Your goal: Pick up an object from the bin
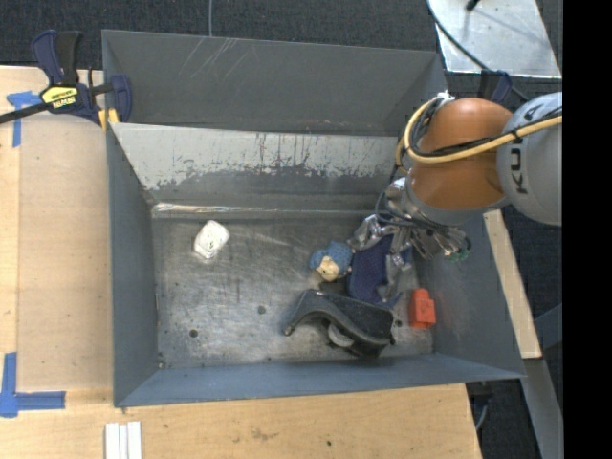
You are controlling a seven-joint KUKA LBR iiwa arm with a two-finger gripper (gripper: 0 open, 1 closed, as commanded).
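My gripper [390,256] reaches down at the right side of the bin floor, its metal fingers over a dark blue cloth-like thing [367,273]. Just left of it lies a small blue and tan figure [331,261]. In front of the gripper rests a black tape dispenser [342,319] with a curved handle. A small orange block [422,308] sits to the lower right of the fingers. Whether the fingers grip anything is hidden by their own metal parts.
A crumpled white ball [210,239] lies alone at the left of the floor. The arm with its orange dome and yellow cable hangs over the bin's right wall. The sloped bin walls close in on all sides.
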